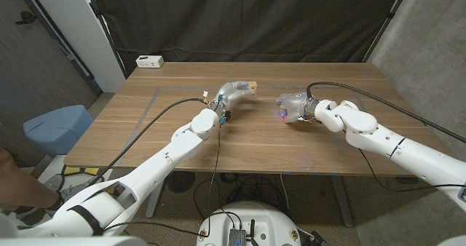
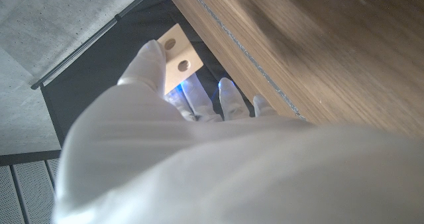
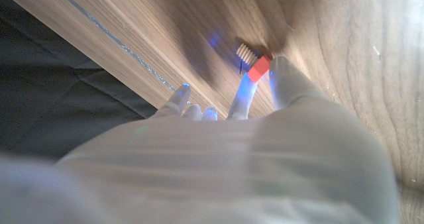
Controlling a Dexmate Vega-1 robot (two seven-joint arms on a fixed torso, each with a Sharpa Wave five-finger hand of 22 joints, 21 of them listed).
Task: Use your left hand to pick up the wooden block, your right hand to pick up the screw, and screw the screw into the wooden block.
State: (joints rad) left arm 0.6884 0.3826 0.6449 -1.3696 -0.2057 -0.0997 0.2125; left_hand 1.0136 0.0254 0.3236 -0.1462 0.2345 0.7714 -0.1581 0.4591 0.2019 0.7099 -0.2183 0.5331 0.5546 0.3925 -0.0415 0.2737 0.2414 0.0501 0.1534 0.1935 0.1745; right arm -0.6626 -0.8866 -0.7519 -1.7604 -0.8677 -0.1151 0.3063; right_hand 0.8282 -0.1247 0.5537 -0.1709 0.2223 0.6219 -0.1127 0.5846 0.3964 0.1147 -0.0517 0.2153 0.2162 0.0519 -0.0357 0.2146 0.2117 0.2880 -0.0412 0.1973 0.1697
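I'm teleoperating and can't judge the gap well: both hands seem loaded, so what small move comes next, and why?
Probably bring the right hand toward the left hand, lining the screw up with a hole. The left hand holds the wooden block with two open holes showing; the right pinches the red-headed screw near the table, and the hands are apart.

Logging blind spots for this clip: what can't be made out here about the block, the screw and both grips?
- Wooden block: lower part hidden behind the left hand, left wrist view.
- Screw: blurred, thread unclear; right hand covers the grip, right wrist view.
- Head view: both items too small.
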